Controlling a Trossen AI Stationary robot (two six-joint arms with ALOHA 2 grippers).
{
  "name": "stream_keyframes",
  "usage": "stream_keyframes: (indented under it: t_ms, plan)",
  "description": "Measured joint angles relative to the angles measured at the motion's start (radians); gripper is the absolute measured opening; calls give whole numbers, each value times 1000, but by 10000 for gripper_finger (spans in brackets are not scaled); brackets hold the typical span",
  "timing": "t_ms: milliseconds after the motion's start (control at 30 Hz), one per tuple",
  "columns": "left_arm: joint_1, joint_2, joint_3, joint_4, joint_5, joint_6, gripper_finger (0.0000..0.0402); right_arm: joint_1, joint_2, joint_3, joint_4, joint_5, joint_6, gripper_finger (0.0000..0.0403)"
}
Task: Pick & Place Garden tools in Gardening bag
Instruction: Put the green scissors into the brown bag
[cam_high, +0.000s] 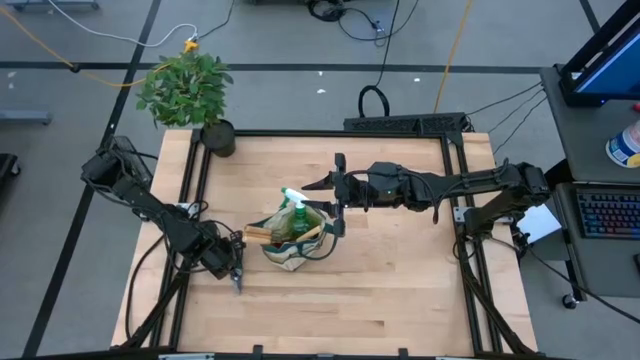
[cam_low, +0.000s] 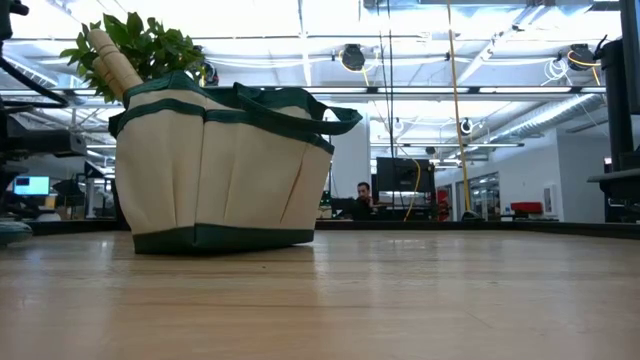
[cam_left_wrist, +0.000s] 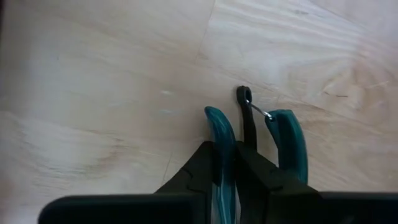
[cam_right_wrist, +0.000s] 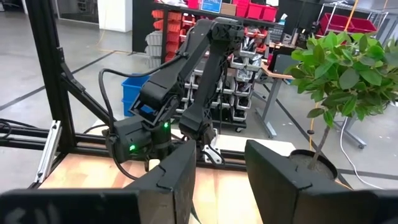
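The beige gardening bag with green trim (cam_high: 290, 243) stands on the table's middle and also shows in the low view (cam_low: 220, 170). A green spray bottle (cam_high: 296, 212) and wooden tool handles (cam_high: 258, 235) stick out of it; one handle shows in the low view (cam_low: 112, 60). My left gripper (cam_high: 237, 272) points down at the table left of the bag, shut on pruning shears with teal handles (cam_left_wrist: 219, 134). My right gripper (cam_high: 330, 195) hovers by the bag's far right side, open and empty (cam_right_wrist: 221, 158). My left gripper pinches one teal handle (cam_left_wrist: 217, 127) of the shears between its two fingers. The other teal handle (cam_left_wrist: 289, 140) and a black latch (cam_left_wrist: 247, 115) lie outside one finger. The fingers come from above, along the handles, whose ends stick out past the fingertips. I cannot tell whether they touch the table.
A potted green plant (cam_high: 190, 92) in a black pot (cam_high: 218, 138) stands at the table's far left corner. Black frame rails (cam_high: 195, 190) run along the table's left and right sides. Bare wood (cam_high: 400, 290) lies near and right of the bag.
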Motion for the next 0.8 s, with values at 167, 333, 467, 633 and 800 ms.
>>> stream_keyframes:
  t_ms: [167, 333, 467, 633, 800]
  plan:
    - [-10, -42, 16, -85, -28, 16, 43, 0, 0, 0, 0, 0, 0, 130]
    - [-32, -121, 91, -307, -65, 24, 43, 0, 0, 0, -1, 0, 0, 130]
    - [-42, -180, 166, -391, -99, 62, 43, 0, 0, 0, -2, 0, 0, 130]
    - [-52, -225, 263, -430, -166, 183, 43, 0, 0, 0, -3, 0, 0, 130]
    - [-57, -232, 369, -417, -120, 374, 43, 0, 0, 0, -2, 0, -1, 130]
